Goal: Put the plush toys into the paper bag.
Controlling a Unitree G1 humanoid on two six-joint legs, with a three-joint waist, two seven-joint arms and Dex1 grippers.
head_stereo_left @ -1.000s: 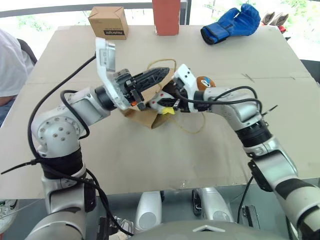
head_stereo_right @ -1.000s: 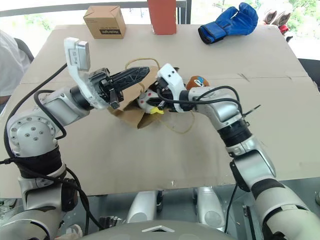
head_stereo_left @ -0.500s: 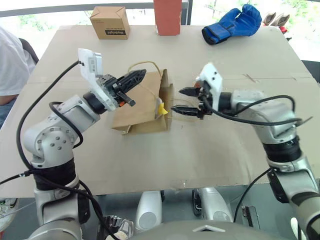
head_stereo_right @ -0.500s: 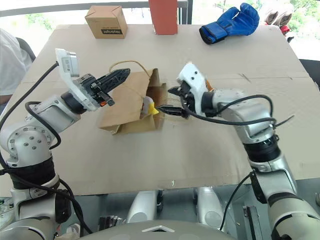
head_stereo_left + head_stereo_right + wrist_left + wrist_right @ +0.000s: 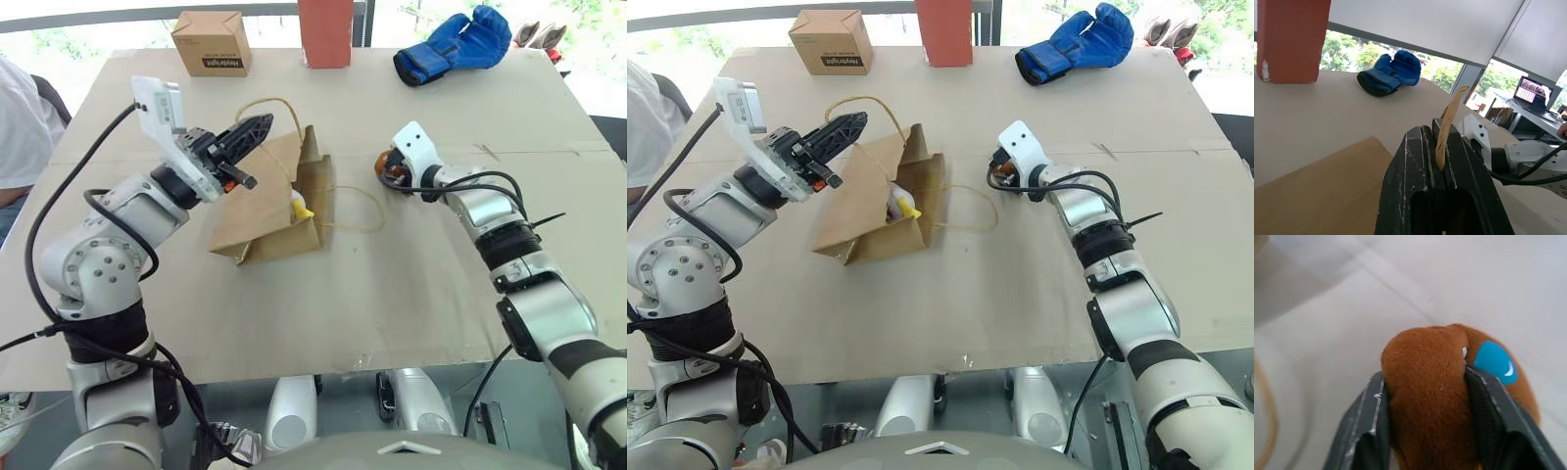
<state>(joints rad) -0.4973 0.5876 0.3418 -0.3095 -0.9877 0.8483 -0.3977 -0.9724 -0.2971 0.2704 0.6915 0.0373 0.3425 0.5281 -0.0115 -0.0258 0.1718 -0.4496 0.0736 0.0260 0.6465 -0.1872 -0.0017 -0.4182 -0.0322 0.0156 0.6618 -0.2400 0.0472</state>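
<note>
The brown paper bag (image 5: 260,211) lies on its side mid-table, its mouth facing right. My left gripper (image 5: 257,127) is shut on one tan loop handle (image 5: 1447,127) and holds the bag's upper edge raised. A white plush toy with a yellow base (image 5: 299,208) sits just inside the mouth. To the right, apart from the bag, the brown plush toy with the blue patch (image 5: 394,168) rests on the table. My right gripper (image 5: 389,172) is shut on it, its fingers (image 5: 1364,426) pressing both sides of the brown plush toy (image 5: 1430,396).
The bag's other handle (image 5: 358,211) lies looped on the table between bag and brown toy. A small cardboard box (image 5: 211,42), a tall red box (image 5: 325,31) and a blue boxing glove (image 5: 453,44) stand along the far edge. A person's white sleeve (image 5: 20,127) is at the left.
My right gripper left the white toy in the bag's mouth, swung right to the brown toy and closed on it. My left gripper drew the handle a little leftward.
</note>
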